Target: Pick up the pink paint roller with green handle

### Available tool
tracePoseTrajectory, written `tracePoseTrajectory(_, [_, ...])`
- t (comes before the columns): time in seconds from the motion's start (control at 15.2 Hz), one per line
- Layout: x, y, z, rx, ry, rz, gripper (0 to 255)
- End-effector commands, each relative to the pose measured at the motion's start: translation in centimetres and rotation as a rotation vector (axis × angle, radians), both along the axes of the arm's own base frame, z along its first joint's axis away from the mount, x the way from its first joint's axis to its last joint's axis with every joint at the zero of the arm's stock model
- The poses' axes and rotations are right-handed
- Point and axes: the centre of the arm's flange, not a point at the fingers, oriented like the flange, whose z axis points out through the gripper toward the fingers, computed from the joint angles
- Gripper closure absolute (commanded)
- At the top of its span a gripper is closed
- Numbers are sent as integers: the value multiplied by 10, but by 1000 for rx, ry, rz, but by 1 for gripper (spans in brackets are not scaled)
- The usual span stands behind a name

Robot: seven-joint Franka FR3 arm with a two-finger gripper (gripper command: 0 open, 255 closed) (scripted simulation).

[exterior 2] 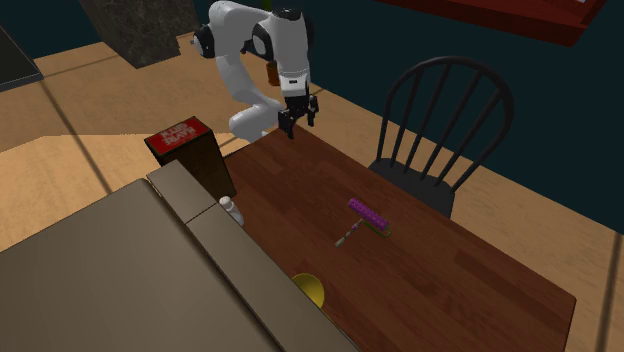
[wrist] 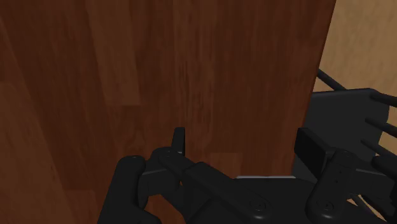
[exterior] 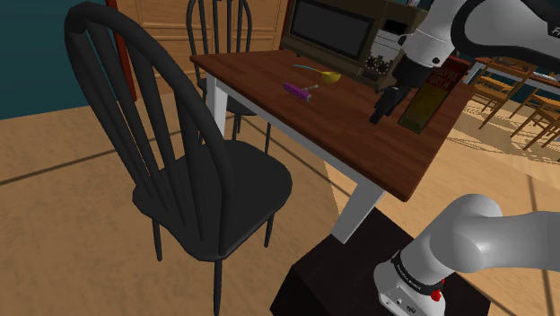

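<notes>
Where the white arm bends down over the dark wooden table (exterior: pixel 359 153), the black gripper (exterior: pixel 384 103) hangs just above the boards. Its two fingers (wrist: pixel 179 143) are spread apart with nothing between them. In the wrist view they frame bare brown wood, and past the table's edge lies part of a black chair (wrist: pixel 347 107).

In the shoulder view the gripper sits at the upper right of the frame, just beside a dark upright box (exterior: pixel 429 97). The box's top shows red at the upper left of the second exterior view.

The paint roller (exterior: pixel 301 89) lies flat on the table, well apart from the gripper. In the shoulder view it is just above the centre of the frame, near a yellow bowl (exterior: pixel 330 77). In the second exterior view it is right of centre, its sleeve purple-pink, with a thin handle running toward the lower left.

A dark microwave (exterior: pixel 336 31) stands on the table at the top of the shoulder view, beyond the bowl.
</notes>
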Motion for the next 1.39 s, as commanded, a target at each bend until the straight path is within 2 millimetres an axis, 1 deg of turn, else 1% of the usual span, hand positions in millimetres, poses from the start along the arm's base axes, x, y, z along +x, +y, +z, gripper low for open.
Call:
tracePoseTrajectory(0.0, [0,0,0,0,0,0,0])
tracePoseTrajectory(0.66, [136,-6,-9,-47,35,32,0])
tracePoseTrajectory(1.32, [272,-8,-23,-95,70,65,0])
